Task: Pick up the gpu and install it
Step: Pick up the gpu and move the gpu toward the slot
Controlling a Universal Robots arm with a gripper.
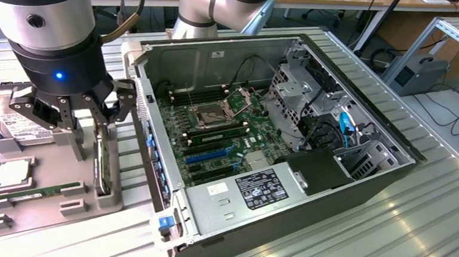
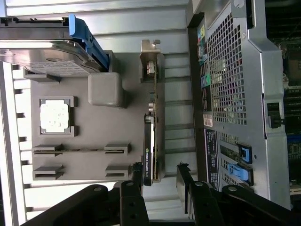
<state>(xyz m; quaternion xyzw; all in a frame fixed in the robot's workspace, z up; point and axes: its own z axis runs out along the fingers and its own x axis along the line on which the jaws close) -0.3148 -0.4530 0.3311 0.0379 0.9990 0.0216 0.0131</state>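
The gpu (image 2: pixel 149 141) is stood on its long edge in a slot of the grey holder (image 2: pixel 84 132), with its silver bracket (image 2: pixel 151 54) at the far end, just beside the open computer case (image 2: pixel 235 70). Read as a clock face on the exterior view, the card's long axis runs roughly from 12 to 6 o'clock. There the card is found at about 4 o'clock of the gripper (image 1: pixel 69 116).

In the wrist view the gripper (image 2: pixel 160 176) is seen part open with nothing grasped. The card's dark near end lies between the fingers (image 2: pixel 137 176), closer to one than the other, and its length points straight away from them. Whether anything touches cannot be judged.

The straddle over the card is given by the wrist view. The motherboard (image 1: pixel 221 131) inside the case, at 3 o'clock of the card, is laid open by the exterior view.
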